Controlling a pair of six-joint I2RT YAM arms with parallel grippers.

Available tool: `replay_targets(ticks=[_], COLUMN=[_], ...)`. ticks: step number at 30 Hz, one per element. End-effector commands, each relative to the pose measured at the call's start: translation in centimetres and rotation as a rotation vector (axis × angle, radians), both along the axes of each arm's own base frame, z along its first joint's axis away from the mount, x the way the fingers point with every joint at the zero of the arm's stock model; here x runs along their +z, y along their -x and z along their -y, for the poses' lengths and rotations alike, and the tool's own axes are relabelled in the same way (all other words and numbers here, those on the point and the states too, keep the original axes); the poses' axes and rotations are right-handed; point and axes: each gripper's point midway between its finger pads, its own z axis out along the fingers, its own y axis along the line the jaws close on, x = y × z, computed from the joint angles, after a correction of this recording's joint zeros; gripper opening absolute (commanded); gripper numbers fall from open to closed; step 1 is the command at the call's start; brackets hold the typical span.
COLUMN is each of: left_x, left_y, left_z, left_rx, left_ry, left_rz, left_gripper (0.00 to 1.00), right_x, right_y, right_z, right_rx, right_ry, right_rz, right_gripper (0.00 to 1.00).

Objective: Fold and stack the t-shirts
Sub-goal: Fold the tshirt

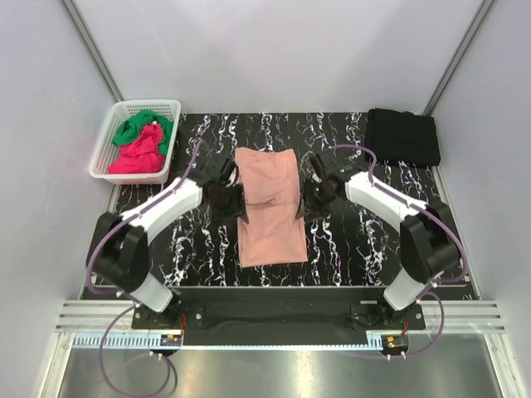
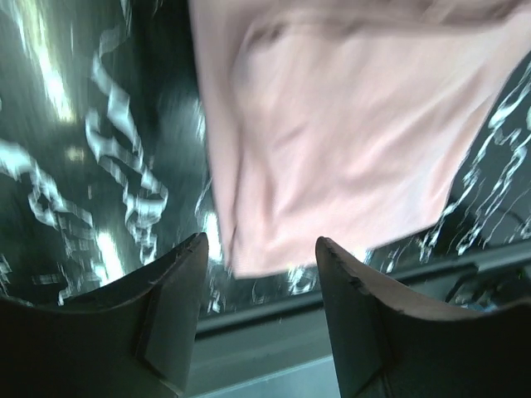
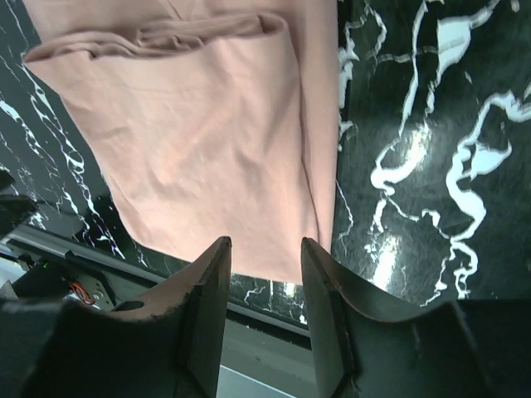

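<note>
Pink cloth sits dead centre on the desk (image 1: 357, 240): the pink tee (image 1: 267, 207) lies flat as a long narrow strip, its sides already turned in. The far end looks doubled over toward the middle, though I cannot tell how many layers there are. So this fold is well under way but not finished, and the strip looks too long to stack.

The left end effector (image 1: 230, 192) hovers just beside the tee's left edge at mid-length, and the right end effector (image 1: 313, 191) mirrors it on the right edge. Both wrist views show the jaws standing apart with nothing clamped between them. The pink hem lies beyond the tips, near but not gripped.

Now the scoreboard. One black tee (image 1: 402, 137) lies folded at the far right corner of the desk (that looks like the start of the stack). Over in the basket (image 1: 108, 153) at far left, a green tee (image 1: 141, 126) and a magenta tee (image 1: 137, 157) sit crumpled and unfolded.

My read is one done, one mid-fold and at least two waiting. The pink tee needs its last fold and a trip onto the black one.
</note>
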Motion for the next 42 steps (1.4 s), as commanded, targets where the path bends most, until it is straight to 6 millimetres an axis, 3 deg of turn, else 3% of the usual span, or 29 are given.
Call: replay_targets(ticks=[1,7,10,11,13,14,18,20,26,42], left_x=[0.8,-1.1,-1.2,-0.1,-1.3,-0.4,-1.7,-2.6,-2.6,-4.6], left_y=[-2.5,-2.8,-0.3,0.3,1.9,2.5,4.8,6.0,7.1,9.0], left_z=[0.0,0.3,-0.1,0.0,-0.8,-0.3,-0.5,-0.9,0.9,0.8], left_rx=[-0.054,-0.053,-0.051,-0.049,-0.031,-0.031,-0.041,-0.031,-0.050,-0.018], left_ry=[-0.062,-0.081,-0.038,0.008,0.046,0.114,0.175,0.177,0.343,0.418], left_rz=[0.041,-0.026,-0.049,-0.014,-0.012,0.001,-0.053,-0.074,-0.085,-0.161], left_gripper=[0.58,0.56,0.57,0.58,0.60,0.60,0.61,0.61,0.63,0.63], right_x=[0.5,-1.5,-0.8,-0.5,-0.6,-0.8,-2.4,-2.4,-2.8,-5.9], right_y=[-1.5,-0.7,1.3,1.6,2.8,3.1,4.9,5.0,5.4,8.0], right_z=[-0.1,0.4,1.4,1.7,2.2,2.4,3.0,2.4,1.4,2.1], right_rx=[0.061,0.069,0.072,0.078,0.088,0.093,0.085,0.082,0.099,0.062], right_ry=[0.034,0.061,0.033,0.019,-0.009,-0.014,-0.043,-0.096,-0.197,-0.336], right_rz=[0.014,-0.053,-0.058,-0.042,-0.024,-0.022,-0.071,-0.070,-0.050,-0.098], right_gripper=[0.47,0.46,0.49,0.51,0.53,0.54,0.55,0.55,0.55,0.55])
